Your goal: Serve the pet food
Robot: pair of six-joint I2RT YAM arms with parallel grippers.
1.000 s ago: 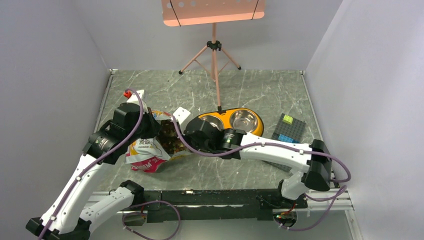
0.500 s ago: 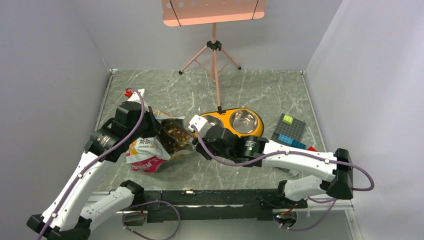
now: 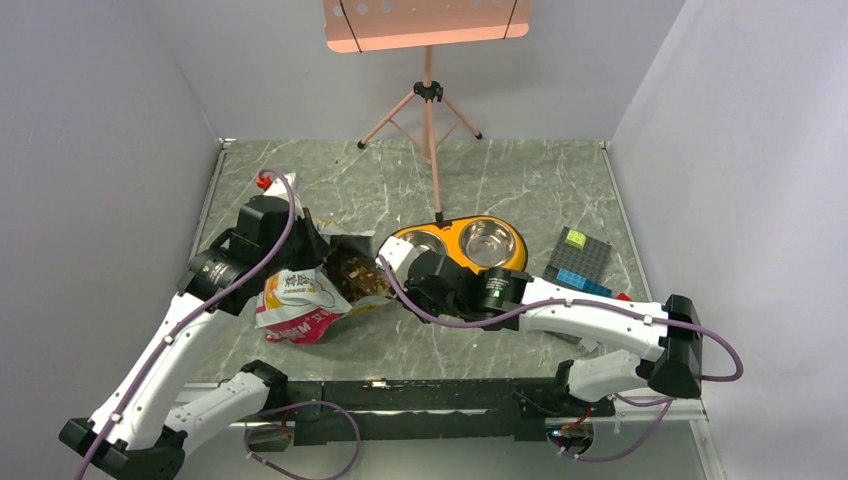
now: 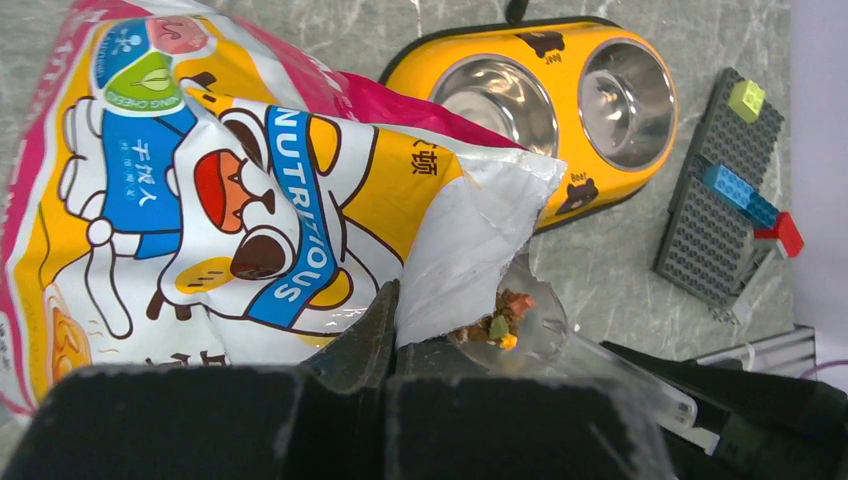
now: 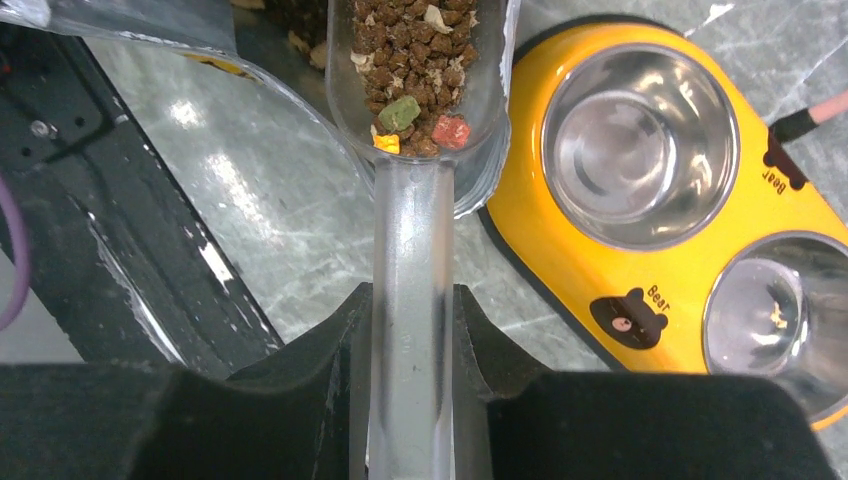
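The white-and-yellow pet food bag point(image 3: 300, 300) point(image 4: 220, 190) lies at centre left with its mouth open to the right. My left gripper point(image 4: 392, 330) is shut on the torn rim of the bag. My right gripper point(image 5: 412, 330) is shut on the handle of a clear plastic scoop point(image 5: 415, 90) point(image 3: 368, 272). The scoop holds brown kibble point(image 5: 415, 50) with a few coloured pieces, at the bag's mouth, just left of the yellow feeder point(image 5: 560, 260) point(image 3: 455, 235). Its two steel bowls point(image 5: 638, 145) look bare of kibble.
A grey brick baseplate point(image 3: 578, 262) with coloured bricks lies right of the feeder. A pink tripod stand point(image 3: 428, 100) rises at the back. Grey walls close in both sides. A black rail point(image 3: 420, 400) runs along the near edge.
The left arm has shifted the bag's mouth slightly back and right. The right arm has swung round and drawn the scoop out of the bag, full of kibble, toward the feeder.
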